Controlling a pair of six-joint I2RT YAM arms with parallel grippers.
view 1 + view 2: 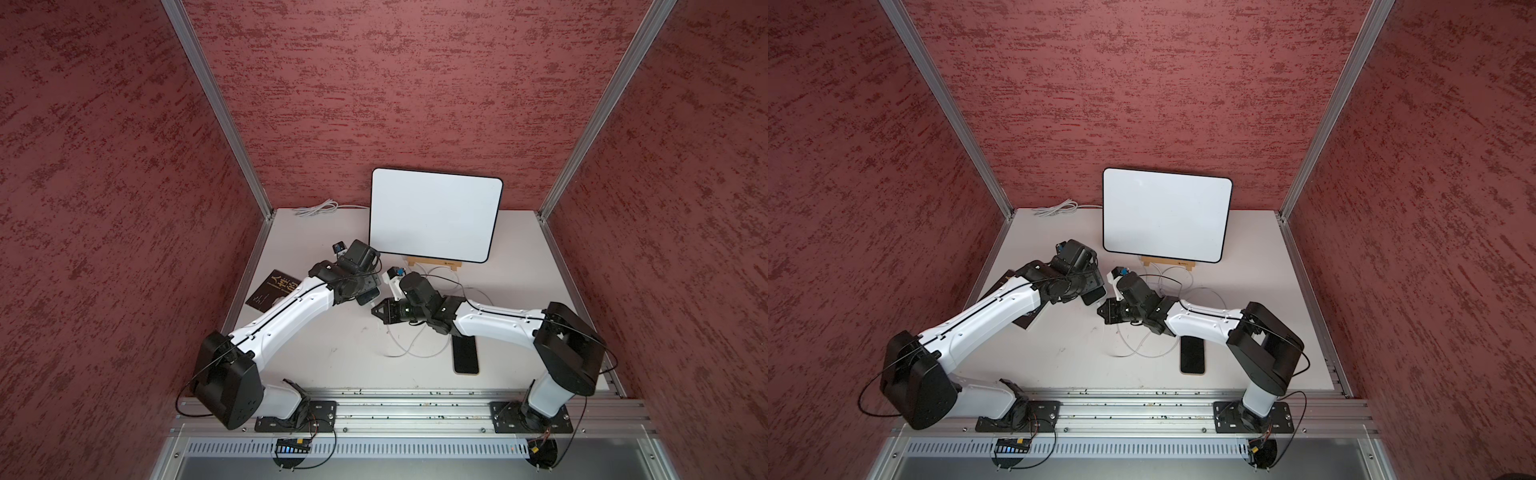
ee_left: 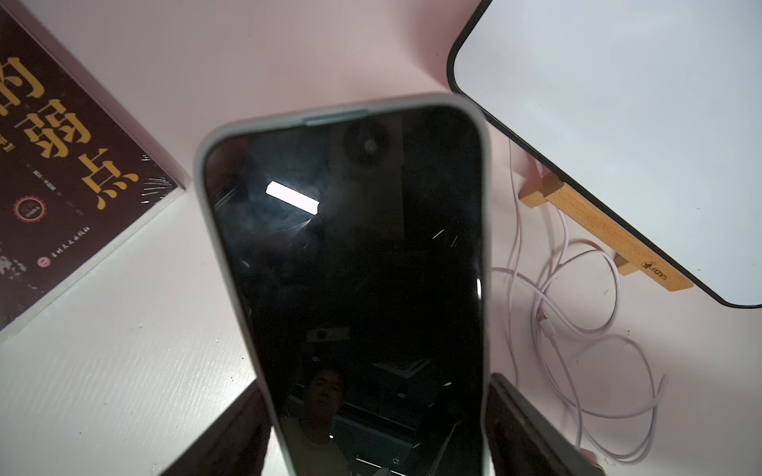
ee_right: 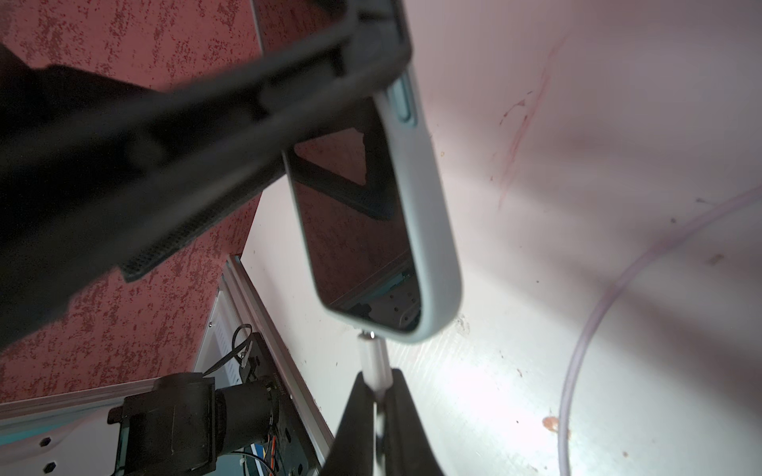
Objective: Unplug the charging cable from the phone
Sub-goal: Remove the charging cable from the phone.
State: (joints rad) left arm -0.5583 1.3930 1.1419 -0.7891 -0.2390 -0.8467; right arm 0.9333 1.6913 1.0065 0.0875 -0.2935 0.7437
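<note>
The phone (image 2: 363,255), with a dark screen and a pale grey case, hangs above the table between the fingers (image 2: 519,416) of my left gripper (image 2: 377,412), which is shut on its two long sides. The same phone (image 1: 368,297) peeks out under the left wrist in both top views. My right gripper (image 3: 377,385) is shut on the white plug (image 3: 374,356) of the charging cable (image 1: 409,347). The plug's metal tip sits right at the phone's bottom edge (image 3: 396,329); whether it is still seated I cannot tell. The right gripper (image 1: 375,309) points at the phone.
A second black phone (image 1: 465,355) lies flat under the right forearm. A white board (image 1: 434,214) leans on a wooden stand (image 1: 434,262) at the back. A dark book (image 1: 270,291) lies under the left arm. Loose white cable loops (image 2: 569,288) lie near the stand; another coil (image 1: 318,207) sits back left.
</note>
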